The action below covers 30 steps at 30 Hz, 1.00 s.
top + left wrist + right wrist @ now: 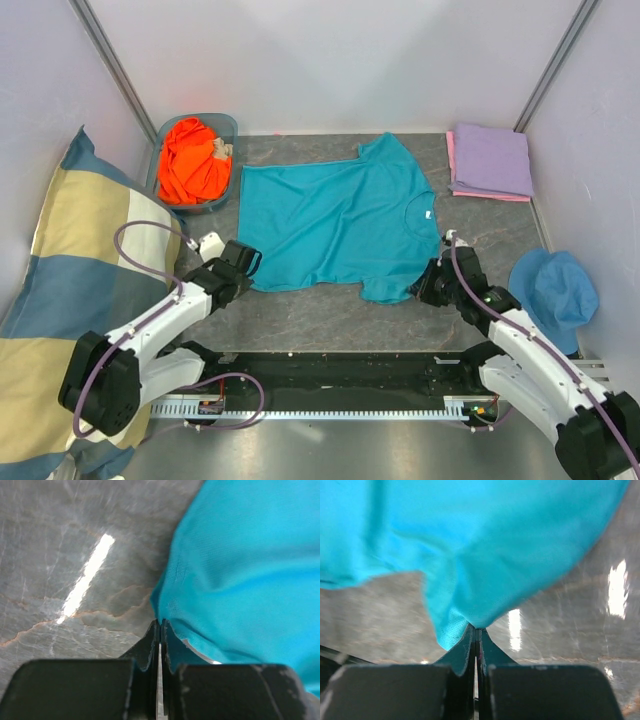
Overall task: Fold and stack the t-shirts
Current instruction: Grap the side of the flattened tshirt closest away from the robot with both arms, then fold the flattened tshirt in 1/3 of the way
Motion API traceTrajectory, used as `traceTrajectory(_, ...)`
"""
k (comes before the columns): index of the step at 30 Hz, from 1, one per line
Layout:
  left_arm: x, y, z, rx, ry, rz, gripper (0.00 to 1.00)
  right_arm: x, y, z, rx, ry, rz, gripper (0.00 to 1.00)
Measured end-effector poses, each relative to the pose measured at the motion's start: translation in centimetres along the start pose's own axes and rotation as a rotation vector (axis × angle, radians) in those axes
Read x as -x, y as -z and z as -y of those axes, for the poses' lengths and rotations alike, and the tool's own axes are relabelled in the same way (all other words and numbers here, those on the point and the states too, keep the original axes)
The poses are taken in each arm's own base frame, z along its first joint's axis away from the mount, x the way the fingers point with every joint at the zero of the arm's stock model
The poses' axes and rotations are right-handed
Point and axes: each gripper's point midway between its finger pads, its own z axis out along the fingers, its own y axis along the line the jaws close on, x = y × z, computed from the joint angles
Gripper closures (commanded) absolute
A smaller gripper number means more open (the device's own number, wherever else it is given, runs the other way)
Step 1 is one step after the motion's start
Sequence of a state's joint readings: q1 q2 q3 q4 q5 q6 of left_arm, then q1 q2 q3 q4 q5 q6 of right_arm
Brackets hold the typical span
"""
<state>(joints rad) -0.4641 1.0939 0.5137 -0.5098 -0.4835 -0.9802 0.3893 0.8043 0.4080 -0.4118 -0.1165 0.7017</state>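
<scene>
1. Top external view: I counted four shirts, two arms, one hat and one pillow.
   - The teal t-shirt (335, 225) lay spread flat at the middle of the table (330, 310), with its collar toward 3 o'clock.
   - The orange t-shirt (192, 160) sat bunched in a basket (228, 122) at 10 o'clock.
   - The lavender t-shirt (492, 158) lay folded on top of the pink t-shirt (451, 160) at 2 o'clock.
   - The left arm reached in low from 7 o'clock, and the left gripper (250, 265) was at the shirt's near-left corner.
   - The right arm came in from 5 o'clock, and the right gripper (428, 285) was at the near sleeve.
   - A blue bucket hat (553, 285) lay at 4 o'clock, just beside the right arm.
   - The checked pillow (70, 250) filled the 9 o'clock side, next to the left arm.
   - Nothing lay on the teal cloth.

2. Left wrist view: The left gripper (159, 625) was clenched, its fingers pressed together with the corner of the teal t-shirt (250, 570) meeting their tips. The cloth spread away toward 2 o'clock. Bare table (75, 555) showed toward 10 o'clock.

3. Right wrist view: The right gripper (476, 630) was clamped on a fold of the teal t-shirt (470, 540). The cloth drew down to a point at the fingertips and filled the view toward 12 o'clock. The table (570, 610) showed at 3 o'clock.
</scene>
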Motion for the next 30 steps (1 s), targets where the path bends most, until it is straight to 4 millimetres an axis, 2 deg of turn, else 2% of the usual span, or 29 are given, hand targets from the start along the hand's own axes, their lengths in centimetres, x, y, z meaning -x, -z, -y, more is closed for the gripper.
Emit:
traceTrajectory(6, 3.3, 2.3, 2.8, -0.107, 0.02, 0.066, 0.98, 6.8, 5.7, -4.3, 0.038, 0.033, 0.198, 1.0)
traceTrajectory(9, 3.5, 2.6, 2.9, -0.115, 0.014, 0.07, 0.98, 9.2, 8.5, -5.3, 0.023, 0.044, 0.28, 1.0)
traceTrajectory(11, 3.3, 2.6, 2.8, -0.115, 0.008, 0.062, 0.98, 9.8, 9.8, -5.3, 0.006, 0.046, 0.306, 1.0)
traceTrajectory(14, 3.3, 2.9, 2.8, -0.124, 0.01, 0.059, 0.98, 10.0, 11.0, -4.6, -0.036, 0.045, 0.318, 1.0)
traceTrajectory(20, 3.5, 4.2, 2.9, -0.172, 0.026, 0.057, 0.98, 8.8, 12.2, -2.7, -0.113, 0.038, 0.3, 1.0)
traceTrajectory(30, 4.4, 7.7, 2.0, -0.248, 0.057, 0.072, 0.98, 7.2, 13.2, -1.1, -0.16, 0.032, 0.269, 1.0)
